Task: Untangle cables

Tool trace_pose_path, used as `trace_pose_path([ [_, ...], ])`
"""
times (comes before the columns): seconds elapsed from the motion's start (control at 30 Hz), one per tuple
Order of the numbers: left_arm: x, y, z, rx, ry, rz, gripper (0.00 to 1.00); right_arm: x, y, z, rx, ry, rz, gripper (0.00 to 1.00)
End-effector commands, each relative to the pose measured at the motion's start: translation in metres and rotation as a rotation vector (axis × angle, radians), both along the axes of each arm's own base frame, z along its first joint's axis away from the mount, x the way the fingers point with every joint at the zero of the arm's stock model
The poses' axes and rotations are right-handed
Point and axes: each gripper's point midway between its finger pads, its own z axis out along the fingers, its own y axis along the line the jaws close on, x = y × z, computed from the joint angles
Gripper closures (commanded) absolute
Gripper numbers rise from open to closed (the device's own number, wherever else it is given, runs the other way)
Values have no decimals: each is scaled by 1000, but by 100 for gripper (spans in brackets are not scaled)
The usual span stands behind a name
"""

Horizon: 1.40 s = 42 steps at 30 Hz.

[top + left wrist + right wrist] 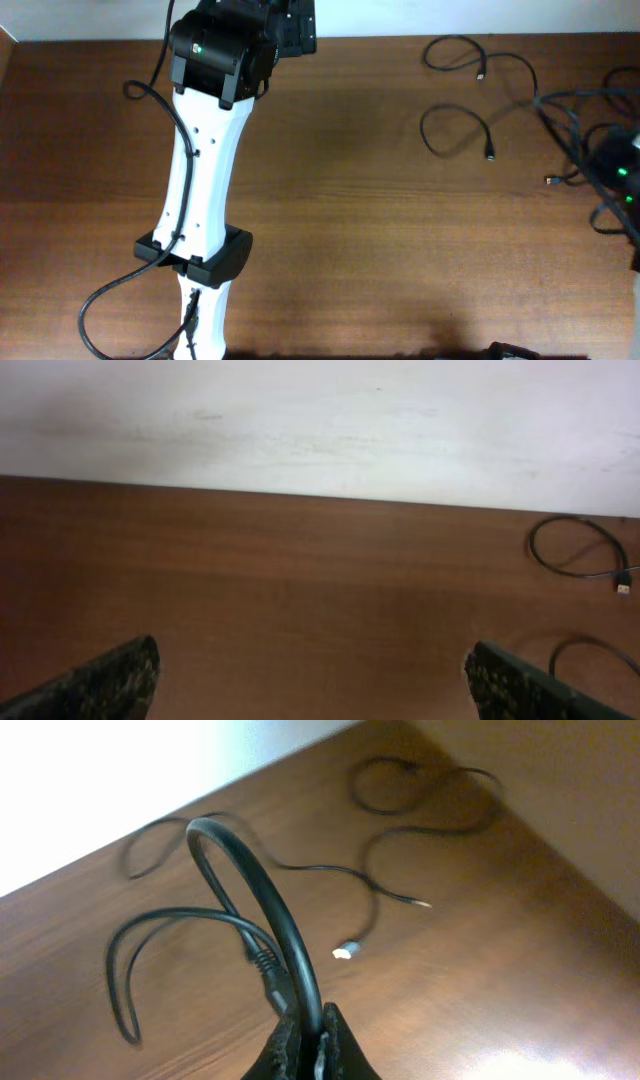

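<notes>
The right fingers (310,1038) are clenched on a black cable (255,880), which arches up and back over the tips. It looks lifted that way to draw it clear of its neighbours. The loose cables (489,145) lie slack on the table (300,580) ahead of those fingers, 1 silver plug (343,952) just beyond the tips. The table edge runs close behind them, so a pull back toward the fingers looks safer than a push outward. The left fingers (310,670) are spread wide and hold nothing. There is only bare wood between them, the far edge is ahead, and 2 cable loops sit well off to their right. That leaves plenty of room there to lay out a strand.
</notes>
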Motion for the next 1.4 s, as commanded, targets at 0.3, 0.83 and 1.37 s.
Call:
trace_pose_path([
  [0.3, 0, 7, 5, 12, -16, 14, 1, -117, -220, -41, 298, -169, -830, 96],
  [0.83, 0, 7, 4, 15, -11, 14, 1, -160, -254, -164, 491, 39, -1259, 96],
  [1.37, 0, 6, 4, 12, -9, 11, 1, -127, -270, -284, 402, 70, -1236, 96],
])
